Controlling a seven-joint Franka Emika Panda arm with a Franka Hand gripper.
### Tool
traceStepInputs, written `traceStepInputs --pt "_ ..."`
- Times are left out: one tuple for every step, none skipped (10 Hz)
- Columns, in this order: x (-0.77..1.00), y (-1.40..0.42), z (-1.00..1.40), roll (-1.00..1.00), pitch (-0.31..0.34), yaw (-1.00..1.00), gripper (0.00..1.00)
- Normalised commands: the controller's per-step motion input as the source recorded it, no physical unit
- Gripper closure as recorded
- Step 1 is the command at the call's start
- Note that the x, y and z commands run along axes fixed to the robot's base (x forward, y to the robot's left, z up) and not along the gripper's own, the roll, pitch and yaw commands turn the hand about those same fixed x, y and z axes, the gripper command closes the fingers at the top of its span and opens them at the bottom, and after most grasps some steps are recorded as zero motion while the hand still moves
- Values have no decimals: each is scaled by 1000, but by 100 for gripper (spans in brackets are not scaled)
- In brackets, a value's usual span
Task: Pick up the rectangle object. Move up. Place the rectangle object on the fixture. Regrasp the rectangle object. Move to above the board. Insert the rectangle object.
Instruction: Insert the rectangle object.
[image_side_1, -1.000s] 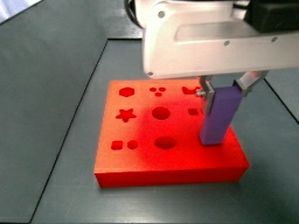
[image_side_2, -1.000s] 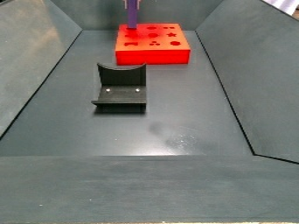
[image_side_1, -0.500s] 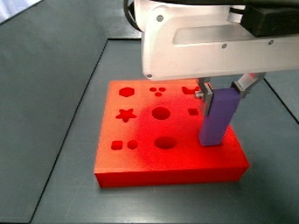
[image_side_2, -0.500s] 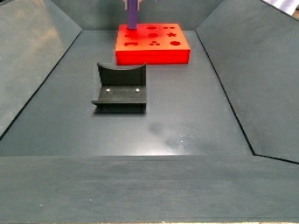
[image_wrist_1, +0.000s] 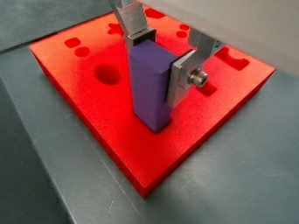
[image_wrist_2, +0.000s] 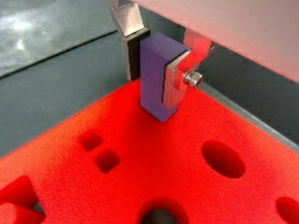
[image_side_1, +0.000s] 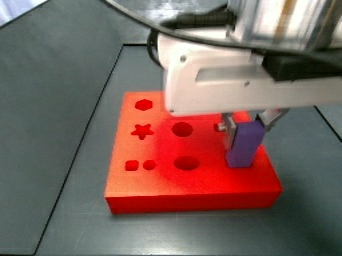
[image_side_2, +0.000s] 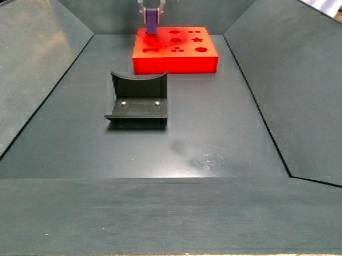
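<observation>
On 1 board (image_side_1: 160, 180), gripper (image_wrist_1: 162, 54) clamping 1 rectangle object (image_wrist_1: 149, 83); 1 fixture (image_side_2: 136, 100)

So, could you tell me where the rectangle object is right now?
The rectangle object stands upright between the gripper fingers, its lower end at the board, near one edge.

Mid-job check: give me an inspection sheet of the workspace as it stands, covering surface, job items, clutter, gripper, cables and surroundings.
Surface: dark grey floor, bare apart from the items below.
Rectangle object: upright, clamped between the fingers, its lower end at the board's top near one edge.
Board: flat on the floor at the far end in a side view; shaped cut-outs open.
Fixture: on the floor, apart from the board, nothing on it.
Clutter: nothing seen.
Gripper: over the board, shut on the rectangle object.
Cables: dark cable above the gripper body in a side view.
Surroundings: sloped dark walls around the floor.
</observation>
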Motion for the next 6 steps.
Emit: traceStepInputs --pt "0 0 -371 3 0 -37 100" --pt "0 0 -351 34 0 -49 100" --pt "9 0 -391 74 0 -49 100" --pt "17 0 -237 -31 -77 -57 100" --pt "0 0 -74 -13 -66 0 100" --pt "0 0 0 0 0 0 100"
